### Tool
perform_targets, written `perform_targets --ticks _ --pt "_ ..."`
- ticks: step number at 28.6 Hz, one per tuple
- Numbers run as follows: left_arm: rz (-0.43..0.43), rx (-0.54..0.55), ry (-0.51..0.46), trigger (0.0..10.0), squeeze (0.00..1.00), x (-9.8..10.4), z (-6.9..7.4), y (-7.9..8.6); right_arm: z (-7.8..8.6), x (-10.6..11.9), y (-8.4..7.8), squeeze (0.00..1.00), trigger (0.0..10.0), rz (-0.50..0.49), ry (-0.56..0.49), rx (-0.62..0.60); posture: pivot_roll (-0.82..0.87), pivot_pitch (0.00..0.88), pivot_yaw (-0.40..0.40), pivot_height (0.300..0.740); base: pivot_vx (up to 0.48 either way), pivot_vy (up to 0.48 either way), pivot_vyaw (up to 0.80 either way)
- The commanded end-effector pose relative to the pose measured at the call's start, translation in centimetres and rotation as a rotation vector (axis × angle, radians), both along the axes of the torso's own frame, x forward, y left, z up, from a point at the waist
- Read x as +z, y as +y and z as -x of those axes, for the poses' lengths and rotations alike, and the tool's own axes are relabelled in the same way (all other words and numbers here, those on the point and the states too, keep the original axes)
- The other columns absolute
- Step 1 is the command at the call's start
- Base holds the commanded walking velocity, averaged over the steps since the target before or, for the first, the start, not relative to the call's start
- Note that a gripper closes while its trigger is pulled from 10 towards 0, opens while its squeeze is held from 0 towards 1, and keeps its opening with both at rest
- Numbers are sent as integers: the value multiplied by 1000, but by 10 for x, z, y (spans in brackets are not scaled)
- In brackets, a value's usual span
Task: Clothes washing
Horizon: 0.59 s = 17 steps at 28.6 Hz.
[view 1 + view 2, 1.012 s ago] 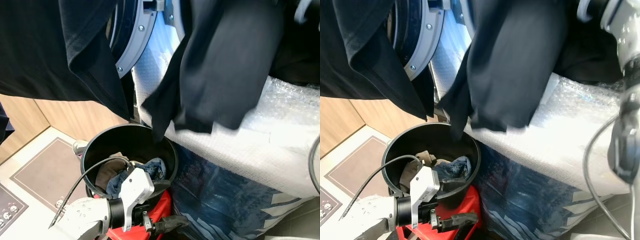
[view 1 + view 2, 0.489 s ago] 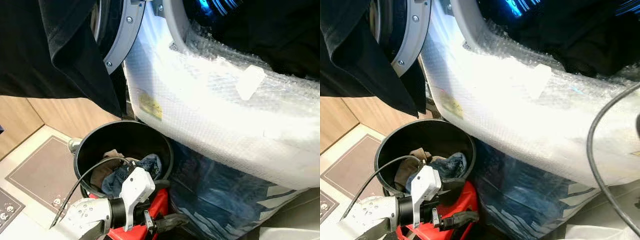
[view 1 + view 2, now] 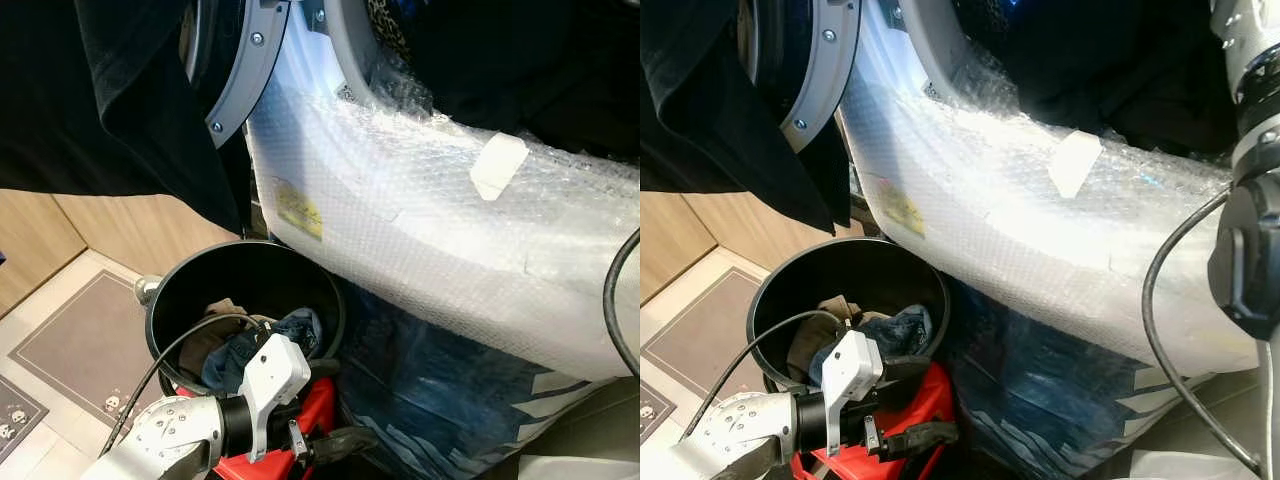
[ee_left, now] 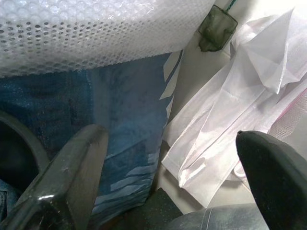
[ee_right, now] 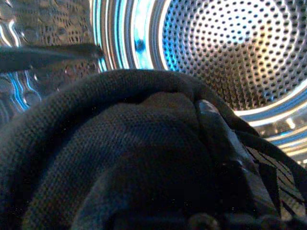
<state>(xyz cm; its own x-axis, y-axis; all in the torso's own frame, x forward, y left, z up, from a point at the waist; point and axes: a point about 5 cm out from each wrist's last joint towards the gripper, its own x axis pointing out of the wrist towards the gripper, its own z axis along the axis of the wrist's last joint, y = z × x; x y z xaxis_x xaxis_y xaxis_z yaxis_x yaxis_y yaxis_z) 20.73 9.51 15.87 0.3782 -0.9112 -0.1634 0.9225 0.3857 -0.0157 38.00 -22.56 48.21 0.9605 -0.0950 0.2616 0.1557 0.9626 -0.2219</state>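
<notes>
Right gripper (image 5: 144, 158) sits inside the drum (image 5: 230, 52), apparently closed on the black garment (image 5: 96, 143); left gripper (image 4: 168, 158) wide open, empty. We risk cloth snagging on withdrawal.

A round black plastic bin (image 3: 770, 290) stands on the tiled floor (image 3: 680, 290) holding a brown garment (image 3: 812, 330) and a crumpled blue denim piece (image 3: 902, 330), with a red container (image 3: 925, 405) just beside its lower rim. Above it rises a white washing machine front wrapped in bubble wrap (image 3: 1040, 250), its grey-rimmed door (image 3: 825, 70) swung open and a black garment (image 3: 700, 110) hanging across it. The left hand (image 3: 925, 435) lies low by the red container at the end of a silver arm (image 3: 740, 425), while the right arm (image 3: 1250, 230) reaches up at the far right edge.
</notes>
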Motion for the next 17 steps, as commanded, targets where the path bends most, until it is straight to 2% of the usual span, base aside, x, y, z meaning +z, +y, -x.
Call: perform_targets --ticks 1,8,9,14,17 --pt "13 -24 2 10000 0 3 4 -4 2 -10 -21 0 10000 -38 50 -84 -54 177 -64 740 0 0 0" --pt "12 -21 6 10000 0 2 4 -4 7 -18 -46 0 10000 -62 87 -203 -56 160 -63 740 0 0 0" --pt "12 -23 6 10000 0 2 4 -4 7 -21 -48 1000 10000 -86 96 -208 -58 154 -62 740 0 0 0" --pt "14 -32 5 10000 0 3 4 -4 11 -22 -58 1000 10000 -141 109 -236 -60 149 -60 740 0 0 0" --pt "12 -32 4 10000 0 3 3 -4 14 -17 -59 1000 10000 -140 100 -242 -62 142 -58 740 0 0 0"
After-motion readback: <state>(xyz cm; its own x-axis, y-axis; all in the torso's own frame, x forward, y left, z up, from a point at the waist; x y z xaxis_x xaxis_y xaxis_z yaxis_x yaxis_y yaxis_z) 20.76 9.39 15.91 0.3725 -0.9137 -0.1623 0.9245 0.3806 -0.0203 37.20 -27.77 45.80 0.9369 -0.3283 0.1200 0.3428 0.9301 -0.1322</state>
